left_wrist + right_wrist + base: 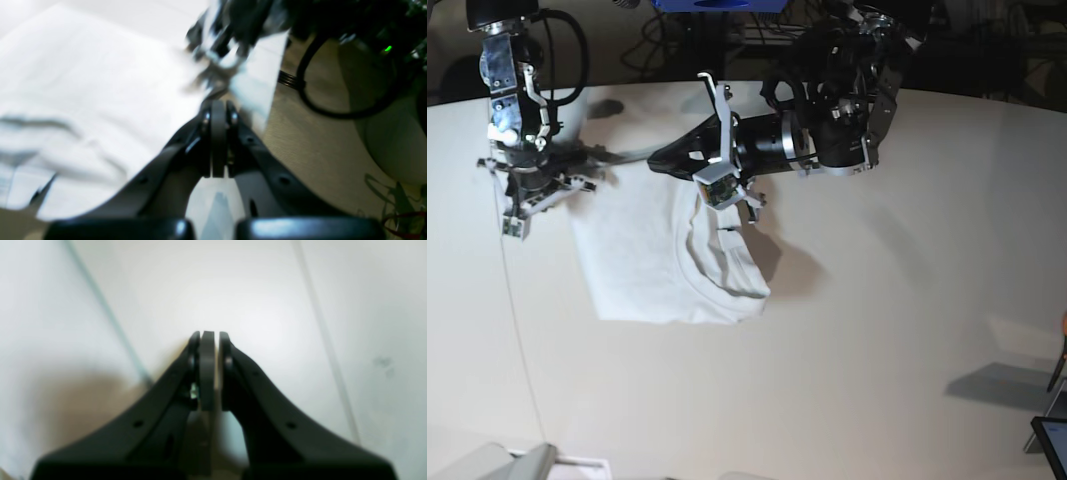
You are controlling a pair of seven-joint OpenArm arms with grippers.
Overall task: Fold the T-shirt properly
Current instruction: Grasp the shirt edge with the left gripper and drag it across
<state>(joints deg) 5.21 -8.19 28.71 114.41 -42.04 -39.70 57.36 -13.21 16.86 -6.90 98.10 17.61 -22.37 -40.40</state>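
So the T-shirt (662,250) is lying flat-ish on the pale table (877,340), folded into a rough block with the collar end bunched up and a bit wrinkled on the side nearer the left arm.

Left gripper (659,158) is reaching across horizontally, and its tip sits over the shirt's far edge. Jaws are pinched right together with nothing between them, as the left wrist view shows pretty clearly: the two pads meet in a thin line. That same view is badly smeared, but the white cloth (66,100) spreads out ahead and to one side of the closed tips, with the table edge and a black cable (310,100) off to the other side over the floor.

Right gripper (527,195) hangs at the shirt's far corner, just off the cloth's edge. Its jaws are also drawn shut, only a sliver of gap visible in the right wrist view (209,340), holding nothing. What's under it there is just a soft white surface; I honestly can't tell if that's table or fabric.
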